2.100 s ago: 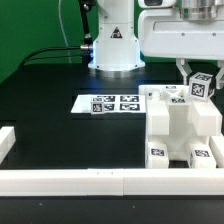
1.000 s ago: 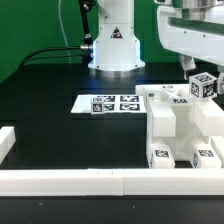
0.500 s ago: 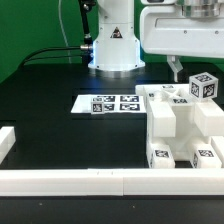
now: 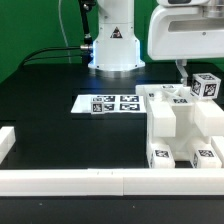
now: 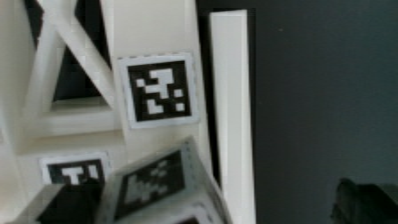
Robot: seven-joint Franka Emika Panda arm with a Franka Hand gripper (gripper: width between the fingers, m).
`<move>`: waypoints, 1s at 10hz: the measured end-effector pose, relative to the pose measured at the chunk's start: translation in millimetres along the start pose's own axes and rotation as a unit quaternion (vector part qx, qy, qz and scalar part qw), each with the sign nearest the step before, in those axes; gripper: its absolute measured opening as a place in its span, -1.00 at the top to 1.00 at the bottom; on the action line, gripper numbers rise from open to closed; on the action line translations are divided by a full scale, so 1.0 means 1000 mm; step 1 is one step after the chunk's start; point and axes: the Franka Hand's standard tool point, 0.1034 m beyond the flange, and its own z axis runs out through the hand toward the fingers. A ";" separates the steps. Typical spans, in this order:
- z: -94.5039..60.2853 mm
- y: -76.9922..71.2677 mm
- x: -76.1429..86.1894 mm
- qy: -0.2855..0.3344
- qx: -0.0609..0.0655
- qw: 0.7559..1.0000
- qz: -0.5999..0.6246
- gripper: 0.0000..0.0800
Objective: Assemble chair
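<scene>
Stability seems the reason the chair [image 4: 178, 125] stands on the desk [image 4: 60, 110] close against the border rail [image 4: 80, 181], toward the exterior view's right, while the gripper [image 4: 186, 70] hangs just above its tagged top block [image 4: 205, 85], its jaws open.

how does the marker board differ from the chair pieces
The marker board is a thin flat sheet; the chair pieces are tall and blocky. The marker board lies near the middle of the exterior view; the chair pieces stand clustered at the exterior view's right. Both are white with black-and-white square tags.
</scene>
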 end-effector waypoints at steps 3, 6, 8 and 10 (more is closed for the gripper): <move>0.000 0.000 0.000 0.000 0.000 0.999 0.052 0.29; -0.001 -0.003 0.000 0.002 0.000 0.980 0.201 0.29; -0.001 -0.008 0.002 0.013 0.007 0.939 0.343 0.29; 0.001 -0.008 0.008 0.032 0.040 0.884 0.465 0.29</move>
